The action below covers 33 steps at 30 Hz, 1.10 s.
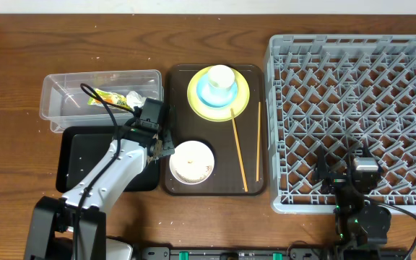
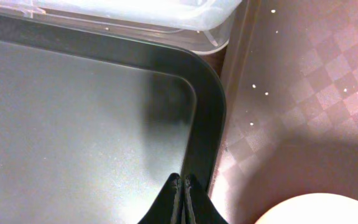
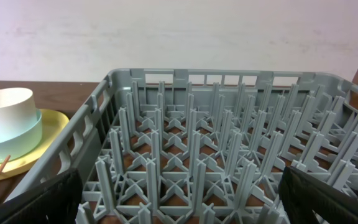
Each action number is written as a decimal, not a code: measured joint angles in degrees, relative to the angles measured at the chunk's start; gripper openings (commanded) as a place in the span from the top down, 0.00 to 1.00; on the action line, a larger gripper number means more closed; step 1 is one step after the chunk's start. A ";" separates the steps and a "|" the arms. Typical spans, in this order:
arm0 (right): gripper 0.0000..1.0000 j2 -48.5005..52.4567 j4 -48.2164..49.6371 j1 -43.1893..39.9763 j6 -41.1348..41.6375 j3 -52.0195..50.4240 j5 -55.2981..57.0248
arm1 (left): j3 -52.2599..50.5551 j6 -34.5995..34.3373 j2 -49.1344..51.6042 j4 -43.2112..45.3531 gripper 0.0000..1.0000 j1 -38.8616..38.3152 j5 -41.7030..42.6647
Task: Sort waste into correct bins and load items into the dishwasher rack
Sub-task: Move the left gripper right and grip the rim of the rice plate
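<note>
Left fingers (image 2: 176,199) are pressed fully together with nothing between them, their tips over the right rim of the black tray (image 2: 207,112), near its far corner. Just beyond that corner sits the clear tub (image 1: 56,108), which holds the snack wrapper (image 1: 110,97) and the white tissue (image 1: 134,97). Right of the black tray lies the brown serving tray (image 1: 175,79), dotted with white rice scraps (image 2: 266,93). On it stand the white bowl (image 1: 191,161), the yellow-green plate (image 1: 196,101) carrying the light blue bowl (image 1: 206,92) with the white cup (image 1: 221,76) inside, and two chopsticks (image 1: 237,148) lying apart. Right fingers (image 3: 328,196) are spread wide and hold nothing, at the near edge of the grey rack (image 1: 352,108), which stands on the table (image 1: 20,43).
</note>
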 measured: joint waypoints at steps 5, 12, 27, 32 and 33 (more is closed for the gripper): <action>0.01 0.00 0.00 0.00 0.00 0.00 0.00 | -0.02 0.09 -4.37 -0.02 0.93 0.00 -0.13; 0.01 0.00 0.00 0.00 0.00 0.00 0.00 | -0.02 0.09 -15.61 -1.70 0.93 -0.11 4.33; 0.01 0.00 0.00 0.00 0.00 0.00 0.00 | -0.02 -5.35 -17.92 -4.61 0.93 -19.23 13.75; 0.01 0.00 0.00 0.00 0.00 0.00 0.00 | -0.02 -7.37 -16.22 -2.71 0.86 -25.92 6.86; 0.01 0.00 0.00 0.00 0.00 0.00 0.00 | -0.02 -7.61 -15.74 -2.08 0.83 -26.77 5.97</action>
